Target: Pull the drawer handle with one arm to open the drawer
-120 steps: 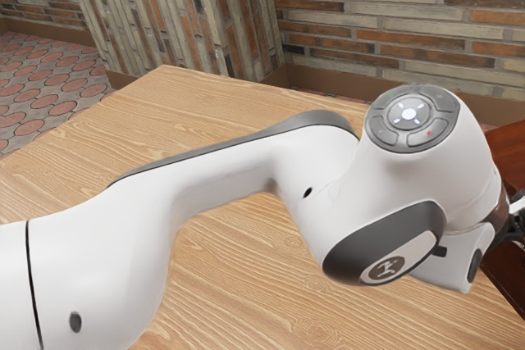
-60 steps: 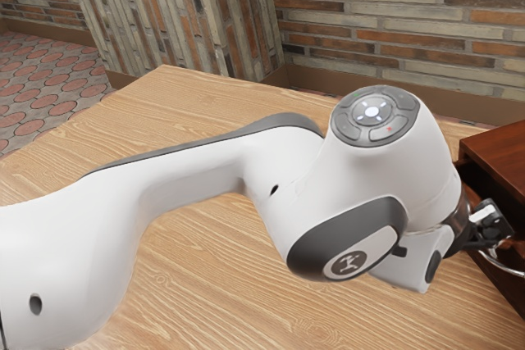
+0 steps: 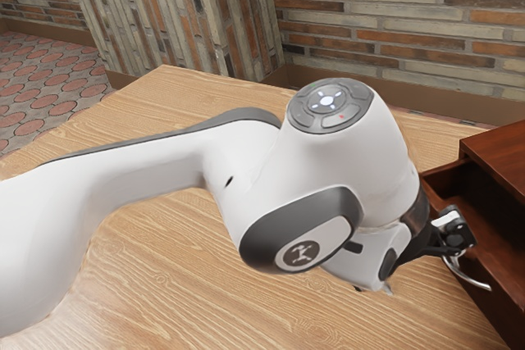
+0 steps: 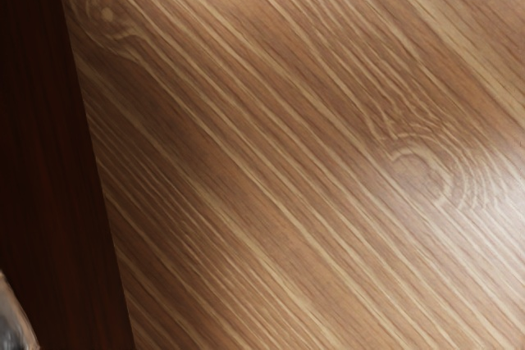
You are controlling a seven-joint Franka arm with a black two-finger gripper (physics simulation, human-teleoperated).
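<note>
At the exterior view's right edge stands a dark red-brown cabinet (image 3: 502,149). Its drawer (image 3: 449,179) is slid out toward the arm, and the inside shows from above. A curved silver handle (image 3: 469,274) sticks out from the drawer's front. My black gripper (image 3: 451,243) sits right at this handle, its fingers spread open, one hooked at the bar. The large white arm leaves the hand in view. In the wrist view the dark drawer front (image 4: 41,161) runs along one side, and a blurred grey piece of the handle (image 4: 10,321) lies just under my hand.
The light wooden table (image 3: 164,120) stretches away to the exterior view's left and back. Brick walls stand behind it. My own white arm (image 3: 148,194) crosses the table's front half. The wrist view looks down on table grain (image 4: 312,153).
My hand has drawn back toward the exterior view's left, taking the handle with it. The drawer has slid out of the cabinet, from barely seen to clearly open.
</note>
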